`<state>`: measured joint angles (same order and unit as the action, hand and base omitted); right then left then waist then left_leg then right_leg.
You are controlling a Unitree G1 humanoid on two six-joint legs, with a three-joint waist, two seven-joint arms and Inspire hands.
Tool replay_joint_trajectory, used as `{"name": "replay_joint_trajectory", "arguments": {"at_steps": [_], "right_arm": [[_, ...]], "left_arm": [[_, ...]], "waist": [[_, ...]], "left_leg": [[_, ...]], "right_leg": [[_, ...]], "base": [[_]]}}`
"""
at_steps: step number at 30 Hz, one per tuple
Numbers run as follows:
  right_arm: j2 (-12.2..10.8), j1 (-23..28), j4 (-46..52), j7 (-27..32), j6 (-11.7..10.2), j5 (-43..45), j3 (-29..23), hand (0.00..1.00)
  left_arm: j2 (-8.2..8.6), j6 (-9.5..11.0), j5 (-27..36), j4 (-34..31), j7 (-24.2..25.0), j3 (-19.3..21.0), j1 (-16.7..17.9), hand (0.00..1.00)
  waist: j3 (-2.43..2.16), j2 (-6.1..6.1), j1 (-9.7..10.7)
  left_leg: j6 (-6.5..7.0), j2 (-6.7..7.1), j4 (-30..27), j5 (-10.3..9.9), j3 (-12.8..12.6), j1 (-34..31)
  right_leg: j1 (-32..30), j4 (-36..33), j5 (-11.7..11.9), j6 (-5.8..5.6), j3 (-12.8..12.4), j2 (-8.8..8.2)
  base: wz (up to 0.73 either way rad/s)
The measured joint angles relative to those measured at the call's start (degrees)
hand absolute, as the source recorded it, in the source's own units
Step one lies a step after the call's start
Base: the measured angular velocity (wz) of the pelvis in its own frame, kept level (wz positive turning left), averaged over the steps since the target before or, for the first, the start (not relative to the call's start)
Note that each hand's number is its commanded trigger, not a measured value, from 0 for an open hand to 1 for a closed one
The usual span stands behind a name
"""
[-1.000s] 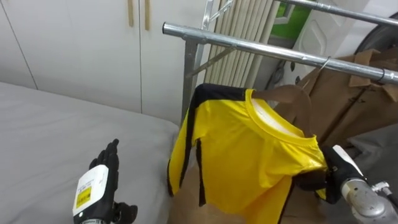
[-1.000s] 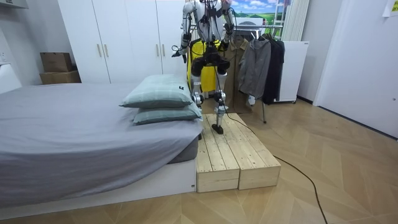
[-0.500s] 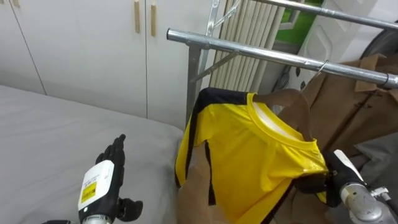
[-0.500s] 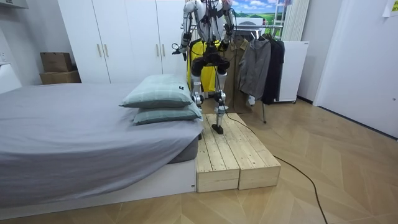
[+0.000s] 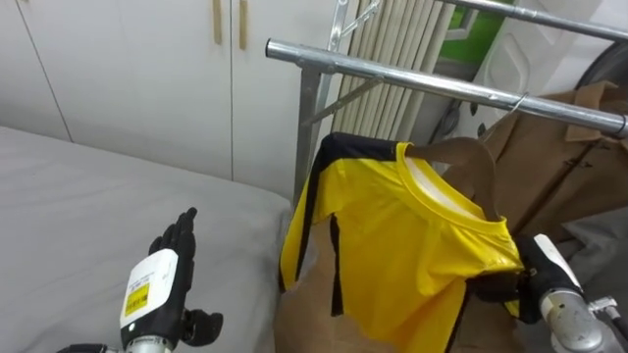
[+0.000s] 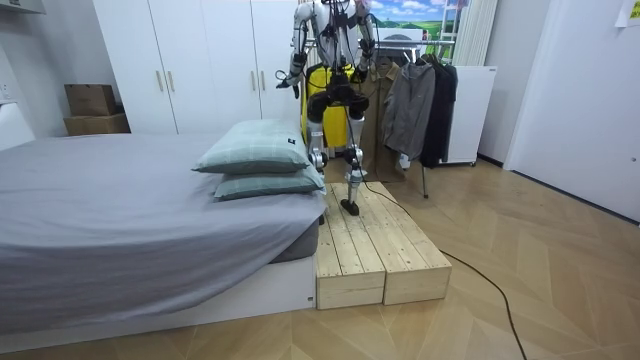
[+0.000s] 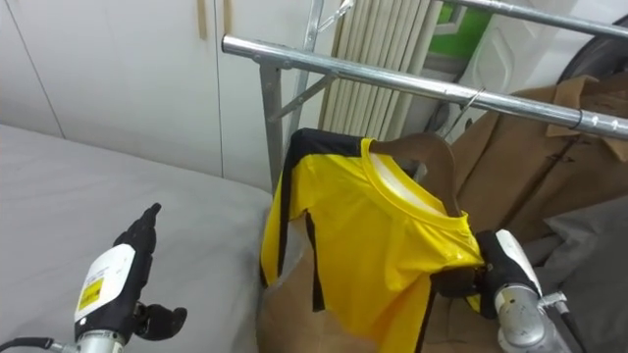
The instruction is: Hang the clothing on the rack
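Currently right hand [image 5: 530, 282] pinches shirt [image 5: 402, 235] shoulder at lower right, left hand [image 5: 157, 284] spread, idle lower left; best lift level toward rail [image 5: 412, 80], clear of coat [image 5: 564, 162].

Yellow shirt [image 5: 412, 245] with black trim, brown coat [image 5: 569, 157], silver rail [image 5: 412, 83]

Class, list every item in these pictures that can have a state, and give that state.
Yellow T-shirt with black trim: held up below the rail.
Silver metal clothes rail: carrying a coat.
Brown coat: hanging on the rail.
Left robot hand: open, empty.
Right robot hand: shut on the T-shirt's shoulder.
White wardrobe doors: closed.
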<state>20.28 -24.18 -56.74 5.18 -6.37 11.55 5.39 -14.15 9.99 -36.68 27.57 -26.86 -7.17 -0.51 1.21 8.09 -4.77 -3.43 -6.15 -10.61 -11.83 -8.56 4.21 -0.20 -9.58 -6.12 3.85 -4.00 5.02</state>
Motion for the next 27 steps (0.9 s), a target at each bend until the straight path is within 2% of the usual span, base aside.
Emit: {"name": "replay_joint_trajectory", "arguments": {"at_steps": [9,10,11,12,27], "right_arm": [[0.0,0.01,-0.04,-0.38,-0.03,0.02,0.0,1.0],[0.0,0.05,-0.15,-0.38,0.01,0.01,0.0,0.64],[0.0,0.09,-0.16,-0.38,0.07,-0.01,0.0,0.08],[0.0,0.15,-0.16,-0.37,0.17,-0.01,0.0,0.0],[-0.1,2.26,-0.81,-1.03,0.22,0.52,0.17,0.0]], "left_arm": [[0.02,0.0,0.34,0.01,0.0,-0.01,0.0,0.0],[0.02,0.0,1.03,0.01,0.0,-0.05,0.0,0.0],[0.03,0.0,1.09,0.01,0.0,-0.05,0.0,0.0],[0.03,0.0,1.1,0.01,0.0,-0.03,0.0,0.0],[0.86,-0.02,1.11,0.45,-0.1,-1.07,0.01,0.0]], "waist": [[-0.01,-0.01,0.16],[-0.01,-0.02,0.3],[-0.01,-0.02,0.3],[-0.02,-0.04,0.3],[-0.27,-1.24,-0.04]], "left_leg": [[0.0,0.02,-0.02,0.0,0.31,-0.01],[0.0,0.05,-0.03,0.0,0.74,0.0],[0.0,0.06,-0.03,0.0,0.84,0.01],[0.0,0.06,-0.03,0.0,0.9,0.03],[0.0,0.06,-0.14,0.0,1.08,0.45]], "right_leg": [[0.03,0.05,-0.01,0.01,0.24,-0.04],[0.0,0.07,-0.02,0.01,0.45,-0.05],[-0.04,0.07,-0.02,0.0,0.52,-0.06],[-0.06,0.06,-0.03,0.0,0.59,-0.06],[0.36,-0.15,-0.02,0.01,0.8,-0.08]], "base": [[0.01],[0.08],[0.08],[0.05],[0.01]]}}
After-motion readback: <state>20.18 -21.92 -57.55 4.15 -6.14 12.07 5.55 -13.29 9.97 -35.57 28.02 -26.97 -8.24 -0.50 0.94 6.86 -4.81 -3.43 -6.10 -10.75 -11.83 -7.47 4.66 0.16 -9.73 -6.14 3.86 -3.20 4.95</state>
